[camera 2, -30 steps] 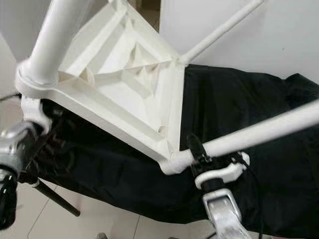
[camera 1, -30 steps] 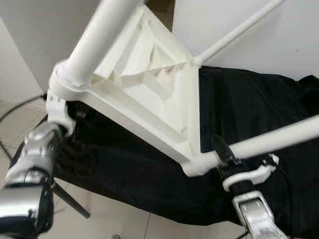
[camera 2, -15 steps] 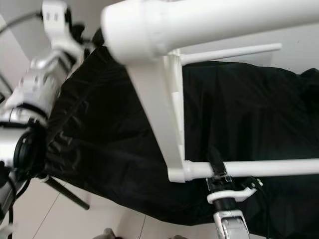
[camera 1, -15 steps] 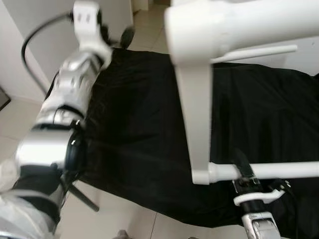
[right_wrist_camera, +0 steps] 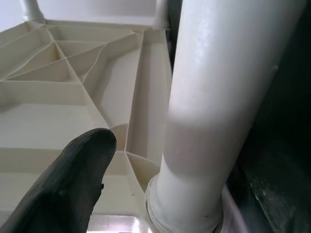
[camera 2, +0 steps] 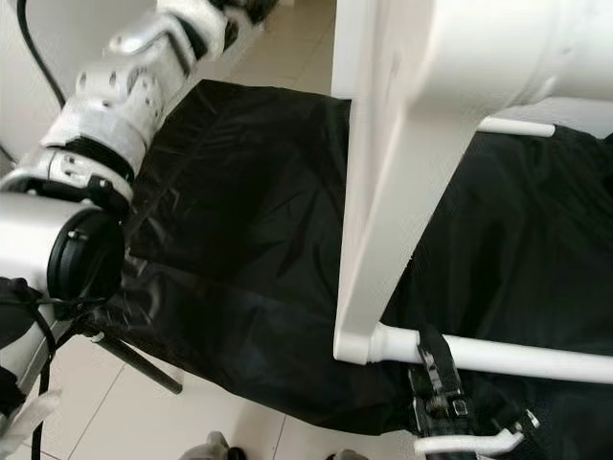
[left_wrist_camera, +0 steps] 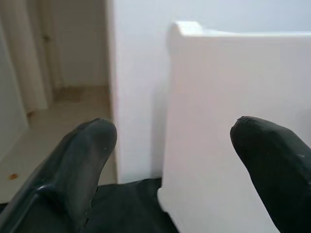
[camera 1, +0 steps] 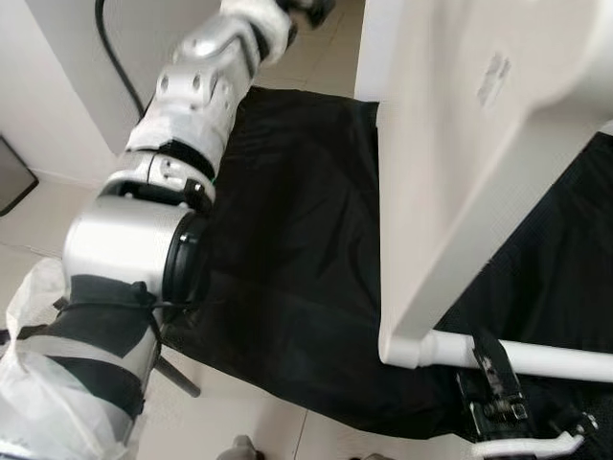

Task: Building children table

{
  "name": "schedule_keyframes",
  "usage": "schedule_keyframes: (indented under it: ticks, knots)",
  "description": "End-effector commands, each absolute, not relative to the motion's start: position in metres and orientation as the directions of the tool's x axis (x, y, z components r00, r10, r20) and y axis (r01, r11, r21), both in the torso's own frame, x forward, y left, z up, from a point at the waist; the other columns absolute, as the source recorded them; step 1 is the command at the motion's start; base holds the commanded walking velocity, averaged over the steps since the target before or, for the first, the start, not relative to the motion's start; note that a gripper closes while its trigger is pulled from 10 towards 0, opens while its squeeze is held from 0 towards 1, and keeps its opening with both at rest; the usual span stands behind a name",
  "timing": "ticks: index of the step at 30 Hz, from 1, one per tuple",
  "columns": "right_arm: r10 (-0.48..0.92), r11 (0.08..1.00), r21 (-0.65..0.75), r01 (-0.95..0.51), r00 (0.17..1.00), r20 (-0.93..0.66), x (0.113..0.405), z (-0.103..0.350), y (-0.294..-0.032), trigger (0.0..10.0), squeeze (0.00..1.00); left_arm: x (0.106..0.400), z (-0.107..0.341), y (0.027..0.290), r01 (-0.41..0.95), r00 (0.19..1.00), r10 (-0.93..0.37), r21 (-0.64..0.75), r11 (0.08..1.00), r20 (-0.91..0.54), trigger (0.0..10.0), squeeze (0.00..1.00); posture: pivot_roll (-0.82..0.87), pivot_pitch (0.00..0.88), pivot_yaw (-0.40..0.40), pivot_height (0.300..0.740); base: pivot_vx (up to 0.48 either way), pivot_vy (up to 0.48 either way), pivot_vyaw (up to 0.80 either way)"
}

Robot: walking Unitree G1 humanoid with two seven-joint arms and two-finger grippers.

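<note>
right gripper (camera 2: 436, 369) open at table leg (camera 2: 498, 356), black cloth (camera 2: 249, 249), tiled floor (camera 2: 86, 402)

White table (camera 2: 383, 182) held on edge above a black cloth (camera 2: 249, 259), one leg (camera 2: 488, 355) lying level near the bottom. The right gripper (camera 2: 436, 369) is open at this leg near its socket. The left arm (camera 2: 115, 105) reaches upward at left over the tiled floor (camera 2: 124, 422).

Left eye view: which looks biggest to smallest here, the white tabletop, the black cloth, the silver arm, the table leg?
1. Black cloth
2. White tabletop, though its nearness to the camera inflates it
3. Left silver arm, also near
4. Table leg
</note>
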State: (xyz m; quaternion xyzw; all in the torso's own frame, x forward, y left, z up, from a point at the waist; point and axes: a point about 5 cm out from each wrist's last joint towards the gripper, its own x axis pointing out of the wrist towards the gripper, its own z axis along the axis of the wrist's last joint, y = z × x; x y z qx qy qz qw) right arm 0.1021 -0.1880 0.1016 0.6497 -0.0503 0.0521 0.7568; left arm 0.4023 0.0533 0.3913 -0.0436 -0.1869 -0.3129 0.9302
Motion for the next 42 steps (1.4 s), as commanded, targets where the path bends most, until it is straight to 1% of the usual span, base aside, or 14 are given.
schedule_keyframes:
  ticks: [1,4,9,12,15,19,23,26,32,33,38,39,42]
  knots:
    - [-0.012,0.117,0.96,-0.253,0.966,0.256,0.088,0.118,-0.176,10.0,0.0,0.404,0.388,0.048,0.586,0.757,-0.554,0.016,0.81,0.346,10.0,0.0,-0.12,0.095,0.09,0.74,0.0,0.0,0.0]
    - [0.007,0.132,0.953,-0.271,0.962,0.272,0.081,0.122,-0.173,10.0,0.0,0.403,0.388,0.045,0.598,0.752,-0.565,0.008,0.801,0.34,10.0,0.0,-0.13,0.1,0.097,0.74,0.0,0.0,0.0]
    - [0.035,0.155,0.954,-0.256,0.967,0.254,0.069,0.126,-0.168,10.0,0.0,0.403,0.386,0.042,0.605,0.749,-0.575,0.014,0.796,0.329,10.0,0.0,-0.13,0.103,0.1,0.74,0.0,0.0,0.0]
    - [0.011,0.158,0.967,-0.2,0.98,0.2,0.063,0.121,-0.17,10.0,0.0,0.403,0.389,0.042,0.61,0.747,-0.577,0.007,0.793,0.331,10.0,0.0,-0.15,0.12,0.107,0.74,0.0,0.0,0.0]
    - [0.009,0.154,0.969,-0.193,0.981,0.194,0.062,0.119,-0.17,10.0,0.0,0.403,0.389,0.042,0.608,0.748,-0.576,0.009,0.794,0.33,10.0,0.0,-0.14,0.122,0.107,0.74,0.0,0.0,0.0]
    - [0.021,0.157,0.979,-0.126,0.992,0.125,0.045,0.106,-0.166,10.0,0.0,0.401,0.395,0.038,0.614,0.734,-0.587,0.035,0.788,0.341,10.0,0.0,-0.15,0.13,0.111,0.74,0.0,0.0,0.0]
    - [0.029,0.167,0.982,-0.09,0.996,0.086,0.038,0.1,-0.163,10.0,0.0,0.4,0.396,0.037,0.616,0.731,-0.589,0.038,0.787,0.344,10.0,0.0,-0.15,0.133,0.116,0.74,0.0,0.0,0.0]
    - [0.005,0.162,0.985,-0.059,0.998,0.058,0.032,0.094,-0.161,10.0,0.0,0.399,0.399,0.035,0.624,0.723,-0.597,0.042,0.78,0.347,10.0,0.0,-0.16,0.137,0.129,0.74,0.0,0.0,0.0]
    - [-0.005,0.15,0.987,-0.05,0.999,0.051,0.029,0.092,-0.158,10.0,0.0,0.398,0.4,0.033,0.631,0.716,-0.605,0.045,0.774,0.348,10.0,0.0,-0.16,0.137,0.129,0.74,0.0,0.0,0.0]
    - [-0.024,0.161,0.986,-0.035,0.999,0.04,0.028,0.087,-0.158,10.0,0.0,0.397,0.398,0.03,0.637,0.711,-0.614,0.056,0.768,0.343,10.0,0.0,-0.18,0.135,0.155,0.74,0.0,0.0,0.0]
    - [-0.084,0.164,0.986,0.003,0.996,0.011,0.022,0.071,-0.158,10.0,0.0,0.396,0.396,0.025,0.647,0.7,-0.63,0.073,0.759,0.336,10.0,0.0,-0.19,0.124,0.174,0.74,0.0,0.0,0.0]
    - [-0.11,0.157,0.987,0.042,0.994,-0.024,0.02,0.063,-0.158,10.0,0.0,0.396,0.397,0.024,0.65,0.697,-0.633,0.077,0.756,0.336,10.0,0.0,-0.19,0.12,0.179,0.74,0.0,0.0,0.0]
    - [-0.129,0.157,0.985,0.074,0.99,-0.054,0.017,0.055,-0.158,10.0,0.0,0.396,0.397,0.023,0.652,0.695,-0.636,0.08,0.754,0.336,10.0,0.0,-0.2,0.113,0.187,0.74,0.0,0.0,0.0]
